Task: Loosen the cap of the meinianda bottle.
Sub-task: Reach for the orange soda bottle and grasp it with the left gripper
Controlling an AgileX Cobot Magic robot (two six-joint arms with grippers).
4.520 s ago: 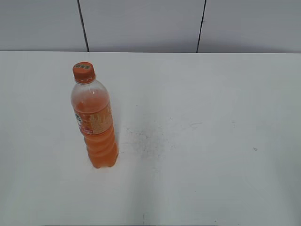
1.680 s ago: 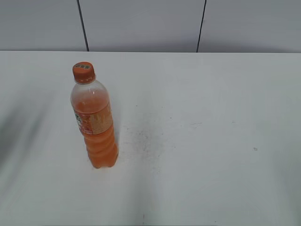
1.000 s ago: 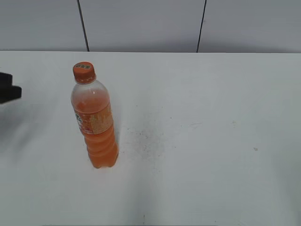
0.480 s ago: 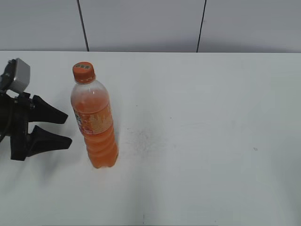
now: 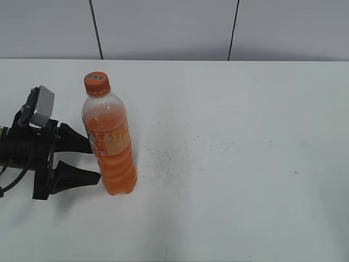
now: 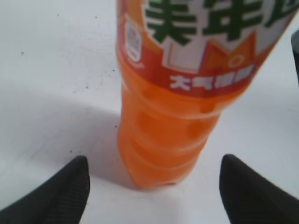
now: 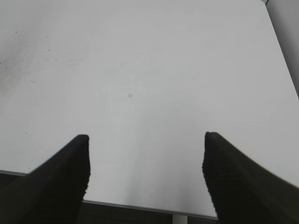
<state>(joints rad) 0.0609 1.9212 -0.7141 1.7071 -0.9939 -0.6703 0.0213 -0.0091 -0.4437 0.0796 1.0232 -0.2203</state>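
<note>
Meinianda bottle (image 5: 110,143), full, likely heavy and slick, stands on the worktop (image 5: 229,164); left gripper (image 5: 90,161) jaws spread just short of its ribbed lower body, right gripper (image 7: 145,179) jaws spread, empty; cap (image 5: 97,84) untouched.

The meinianda bottle (image 6: 182,93), standing just ahead of the open jaws of the left gripper (image 6: 154,186), bears large green Chinese characters on its label (image 6: 205,42), cropped at the top: 美年达. Smaller white characters beneath are too blurred to read.
</note>
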